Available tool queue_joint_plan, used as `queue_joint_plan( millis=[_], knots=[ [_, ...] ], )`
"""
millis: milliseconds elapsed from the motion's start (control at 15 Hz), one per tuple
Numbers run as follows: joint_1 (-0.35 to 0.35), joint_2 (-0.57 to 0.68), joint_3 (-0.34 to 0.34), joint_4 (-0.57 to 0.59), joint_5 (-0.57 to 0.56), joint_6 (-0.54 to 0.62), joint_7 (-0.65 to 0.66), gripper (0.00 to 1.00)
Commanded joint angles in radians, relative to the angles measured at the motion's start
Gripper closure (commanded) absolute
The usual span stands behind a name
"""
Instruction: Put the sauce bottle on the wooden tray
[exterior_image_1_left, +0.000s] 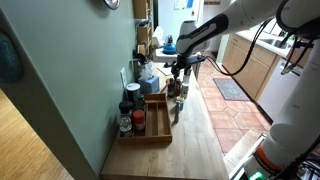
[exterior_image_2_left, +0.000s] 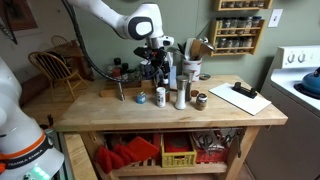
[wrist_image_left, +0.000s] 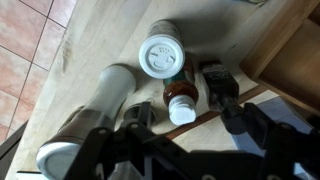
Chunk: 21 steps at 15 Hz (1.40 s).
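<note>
In the wrist view the sauce bottle (wrist_image_left: 180, 103), small and brown with a white cap, stands on the wooden table. My gripper (wrist_image_left: 183, 113) is open just above it, with one dark finger on each side of the cap. I cannot tell whether the fingers touch it. The wooden tray (wrist_image_left: 292, 50) lies to the right, with its low side wall showing. In both exterior views the gripper (exterior_image_1_left: 178, 72) (exterior_image_2_left: 158, 68) hangs over a cluster of bottles. The tray (exterior_image_1_left: 155, 128) holds several jars against the wall. The bottle (exterior_image_2_left: 161, 96) stands below the gripper.
A white-lidded jar (wrist_image_left: 162, 55) stands right next to the bottle, and a tall metal cylinder (wrist_image_left: 100, 105) stands close beside it. A blue jar (exterior_image_2_left: 140, 97), a small dark jar (exterior_image_2_left: 200, 99) and a clipboard (exterior_image_2_left: 240, 97) are on the table. A green wall (exterior_image_1_left: 70, 80) runs along one edge.
</note>
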Motion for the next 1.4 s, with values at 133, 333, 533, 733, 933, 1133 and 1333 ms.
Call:
queue_joint_plan(
  millis=[133,333,533,733,933,1133,1333],
  knots=[
    [0.007,0.049,-0.015,0.025,0.021,0.024,-0.023,0.37],
    [0.007,0.064,-0.017,0.034,0.019,0.033,-0.023,0.34],
    [0.007,0.077,-0.019,0.042,0.011,0.048,-0.021,0.47],
    [0.006,0.09,-0.022,0.053,0.008,0.054,-0.021,0.63],
    [0.006,0.101,-0.024,0.057,0.01,0.052,-0.024,0.63],
    [0.005,0.106,-0.026,0.056,0.012,0.057,-0.025,0.7],
    [0.005,0.11,-0.025,0.061,0.014,0.06,-0.029,0.74]
  ],
)
